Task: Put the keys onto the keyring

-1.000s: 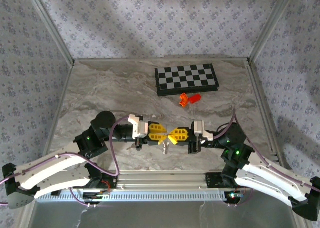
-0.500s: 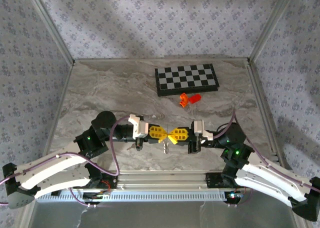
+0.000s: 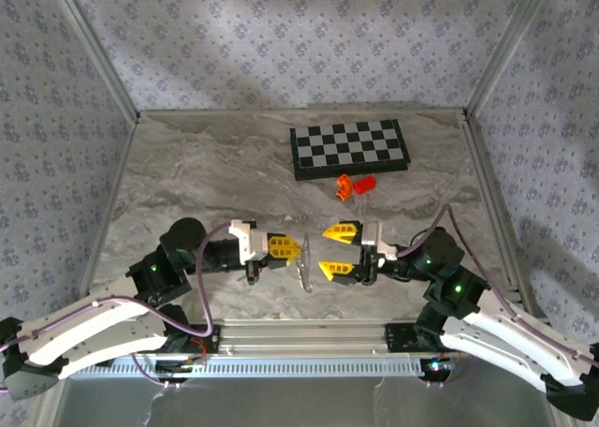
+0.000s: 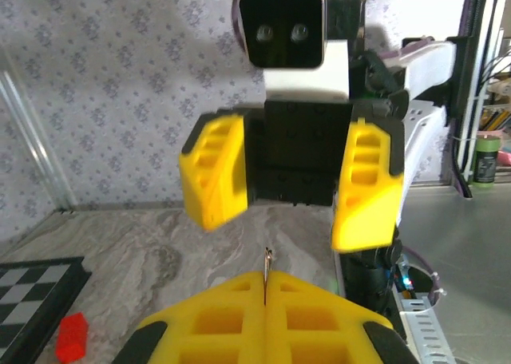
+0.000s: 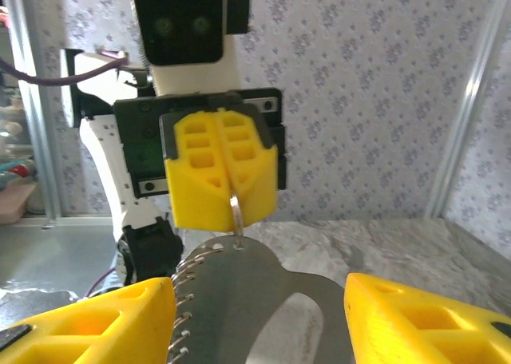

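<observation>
Since 0.5 s ago the right gripper has let go and opened. Its yellow fingers, then closed tip-to-tip against the left gripper, now stand spread, one toward the far side and one toward the near side, w/ nothing btwn them. It has also backed off a little to the right. The left gripper has shifted slightly left, its fingers pressed together as before.

The keyring hangs from the left gripper's tips above the near-centre of the table, btwn the two grippers. In the right wrist view, a thin metal ring on the keyring's top is pinched btwn the shut yellow pads. A flat grey metal plate with an oval hole drops below it, w/ a row of small metal rings running down its left edge. The plate sits close to the camera, in the gap btwn the right gripper's spread fingers but touching neither.

In the left wrist view, only a thin metal sliver sticks up from the seam of the closed fingers. The right gripper faces it w/ both fingers wide apart.

The key can't be picked out in any view.

At the far side lies a chessboard. Just near of it, right of centre, sit orange pieces, well apart from both grippers.
</observation>
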You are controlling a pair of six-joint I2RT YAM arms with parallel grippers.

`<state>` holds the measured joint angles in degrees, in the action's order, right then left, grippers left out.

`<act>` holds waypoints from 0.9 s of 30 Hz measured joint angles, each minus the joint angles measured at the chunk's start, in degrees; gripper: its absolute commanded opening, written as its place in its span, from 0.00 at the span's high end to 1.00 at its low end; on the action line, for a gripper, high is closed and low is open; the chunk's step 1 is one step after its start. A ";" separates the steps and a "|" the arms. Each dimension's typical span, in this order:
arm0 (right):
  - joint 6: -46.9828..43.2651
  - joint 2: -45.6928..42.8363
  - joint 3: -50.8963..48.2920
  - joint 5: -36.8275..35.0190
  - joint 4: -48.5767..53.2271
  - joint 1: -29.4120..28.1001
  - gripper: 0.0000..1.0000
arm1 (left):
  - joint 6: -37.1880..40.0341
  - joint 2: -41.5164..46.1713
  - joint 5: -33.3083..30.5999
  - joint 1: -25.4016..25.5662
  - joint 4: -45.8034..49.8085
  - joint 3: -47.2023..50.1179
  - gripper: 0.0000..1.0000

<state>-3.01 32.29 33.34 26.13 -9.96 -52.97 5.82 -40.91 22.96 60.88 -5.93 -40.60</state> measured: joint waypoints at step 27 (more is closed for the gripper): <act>10.05 54.31 22.08 -4.33 17.22 7.72 0.13 | -1.01 15.69 -16.37 0.00 8.76 11.58 1.00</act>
<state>7.05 86.61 55.42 21.80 7.27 -45.25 4.82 -25.21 6.59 60.88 2.83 -29.02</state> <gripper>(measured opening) 0.884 0.043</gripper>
